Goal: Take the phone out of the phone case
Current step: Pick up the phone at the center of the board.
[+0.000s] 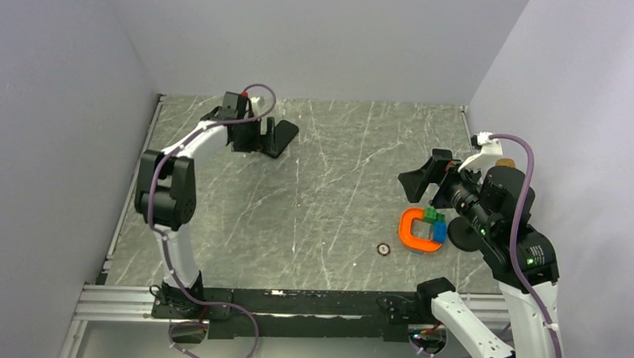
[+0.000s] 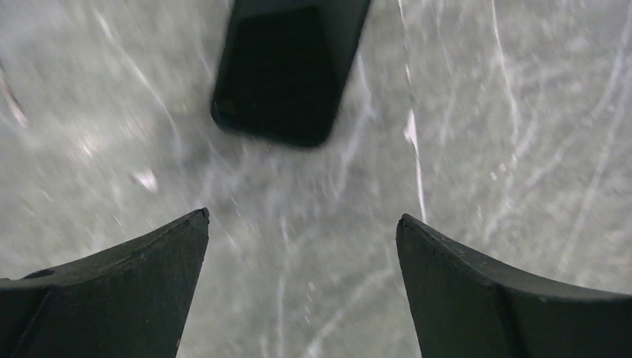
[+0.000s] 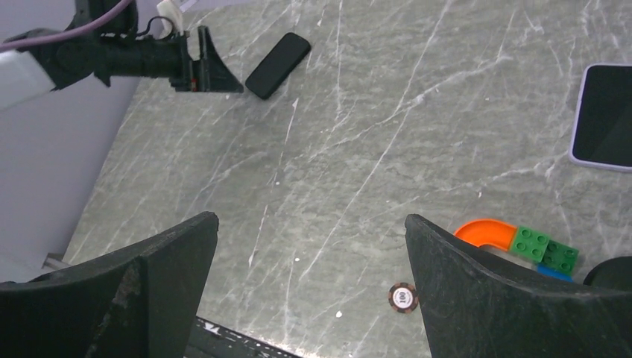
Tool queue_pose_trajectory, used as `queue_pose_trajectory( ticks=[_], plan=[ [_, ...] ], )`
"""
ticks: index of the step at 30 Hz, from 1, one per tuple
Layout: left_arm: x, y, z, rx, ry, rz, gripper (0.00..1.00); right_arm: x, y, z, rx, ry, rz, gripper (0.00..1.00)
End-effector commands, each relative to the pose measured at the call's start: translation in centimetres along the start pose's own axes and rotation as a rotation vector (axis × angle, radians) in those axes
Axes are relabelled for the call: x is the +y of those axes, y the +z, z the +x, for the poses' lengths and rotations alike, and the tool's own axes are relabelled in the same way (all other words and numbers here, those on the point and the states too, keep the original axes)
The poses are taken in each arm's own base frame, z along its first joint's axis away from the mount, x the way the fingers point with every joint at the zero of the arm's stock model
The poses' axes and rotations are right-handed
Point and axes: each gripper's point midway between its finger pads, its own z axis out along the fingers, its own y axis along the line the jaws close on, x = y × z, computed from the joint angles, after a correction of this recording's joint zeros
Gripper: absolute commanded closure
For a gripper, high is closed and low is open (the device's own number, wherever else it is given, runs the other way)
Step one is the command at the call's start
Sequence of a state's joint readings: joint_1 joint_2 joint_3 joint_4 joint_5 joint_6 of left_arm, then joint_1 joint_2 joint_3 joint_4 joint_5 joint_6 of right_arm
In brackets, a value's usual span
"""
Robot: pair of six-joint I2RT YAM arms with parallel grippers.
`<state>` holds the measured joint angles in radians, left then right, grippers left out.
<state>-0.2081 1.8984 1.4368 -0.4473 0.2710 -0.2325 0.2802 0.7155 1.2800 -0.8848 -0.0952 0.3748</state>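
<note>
A black flat slab with rounded corners, which reads as the phone case (image 1: 281, 136), lies at the far left of the table. In the left wrist view the case (image 2: 291, 71) sits just ahead of my left gripper (image 2: 302, 224), blurred. That gripper (image 1: 250, 135) is open and empty, right beside the case. A phone (image 3: 605, 115) with a dark screen and a pale lilac rim lies apart at the right edge of the right wrist view; the right arm hides it in the top view. My right gripper (image 1: 424, 173) hangs open and empty above the table's right side, its fingers (image 3: 477, 291) spread wide.
An orange U-shaped piece (image 1: 415, 234) with green and blue bricks (image 1: 435, 221) lies below the right gripper. A small poker chip (image 1: 384, 249) lies left of it. A black round object (image 1: 463, 234) sits by the right arm. Grey walls close in three sides.
</note>
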Motion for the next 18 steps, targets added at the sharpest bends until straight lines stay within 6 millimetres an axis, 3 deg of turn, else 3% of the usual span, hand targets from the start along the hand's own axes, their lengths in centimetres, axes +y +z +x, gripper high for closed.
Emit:
queue_pose_trajectory(
  ticks=[1,6,12,18],
  plan=[
    [2.0,1.1,-4.7,-0.024,0.178,-0.092,0.01,1.1,-0.8,-3.5,-0.121,-0.038,-0.031,0.00],
    [2.8,4.4,-6.3,0.056,0.224,-0.067,0.01,1.8,-1.7,-5.0,-0.183,-0.052,-0.056,0.00],
    [2.8,6.4,-7.8,0.024,0.149,0.000,0.01,1.8,-2.2,-5.5,-0.220,-0.054,-0.056,0.00],
    [1.8,8.1,-5.6,0.081,0.083,0.060,0.01,2.0,-1.6,-4.7,-0.197,-0.025,-0.079,0.00]
  ],
)
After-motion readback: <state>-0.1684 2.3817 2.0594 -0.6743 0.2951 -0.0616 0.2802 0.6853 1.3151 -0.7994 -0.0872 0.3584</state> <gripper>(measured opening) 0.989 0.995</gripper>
